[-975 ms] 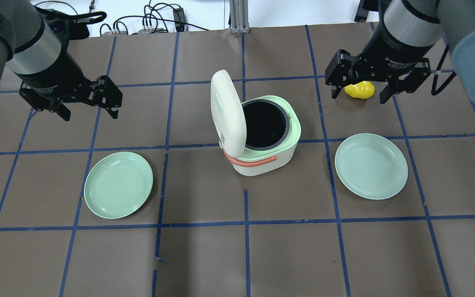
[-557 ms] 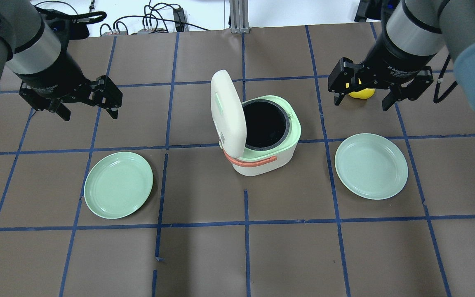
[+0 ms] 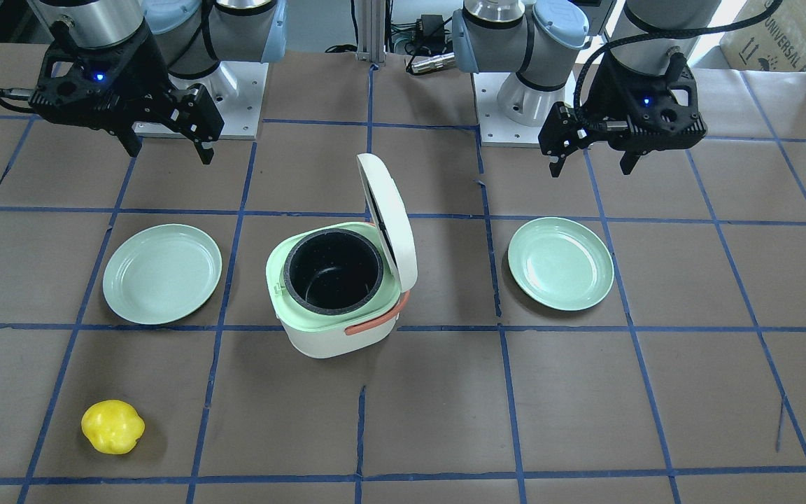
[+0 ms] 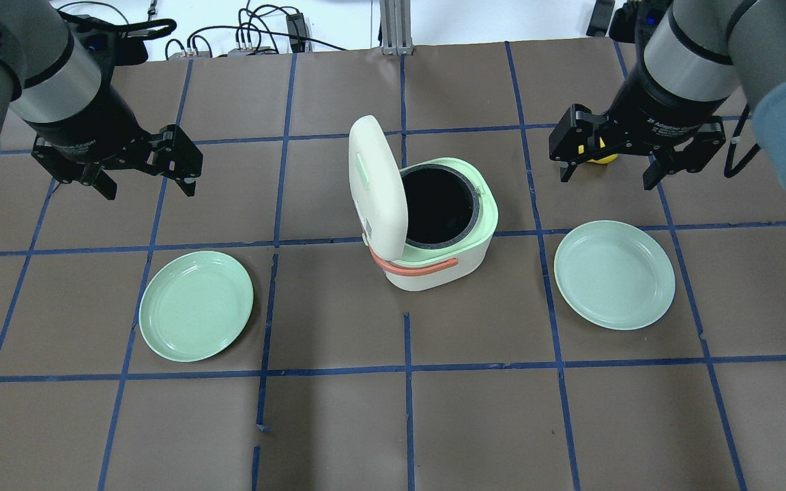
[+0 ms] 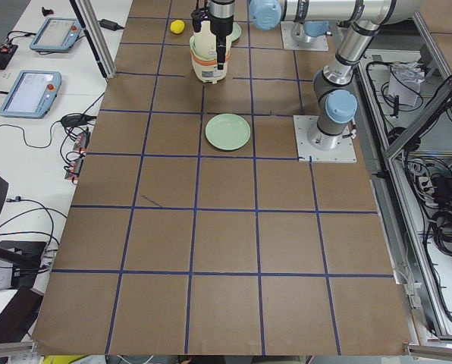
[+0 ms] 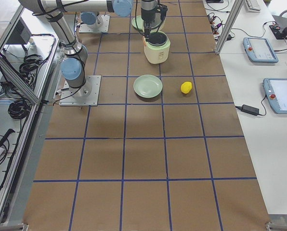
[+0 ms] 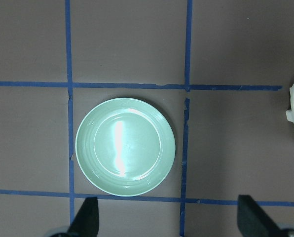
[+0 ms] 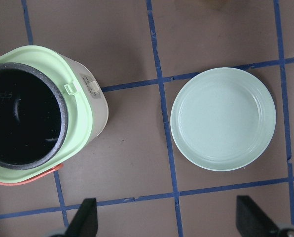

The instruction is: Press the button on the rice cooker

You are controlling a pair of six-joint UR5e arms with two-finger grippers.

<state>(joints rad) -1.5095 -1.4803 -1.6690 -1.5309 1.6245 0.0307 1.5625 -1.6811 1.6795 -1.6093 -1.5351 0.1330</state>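
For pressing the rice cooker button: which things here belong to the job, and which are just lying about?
Belongs to the job: rice cooker, its lid standing open; left gripper and right gripper, both open and empty.

Lying about: green plate on the robot's left; green plate on its right; yellow fruit-like object.

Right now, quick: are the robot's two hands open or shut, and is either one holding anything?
Left gripper: open, holding nothing.
Right gripper: open, holding nothing.
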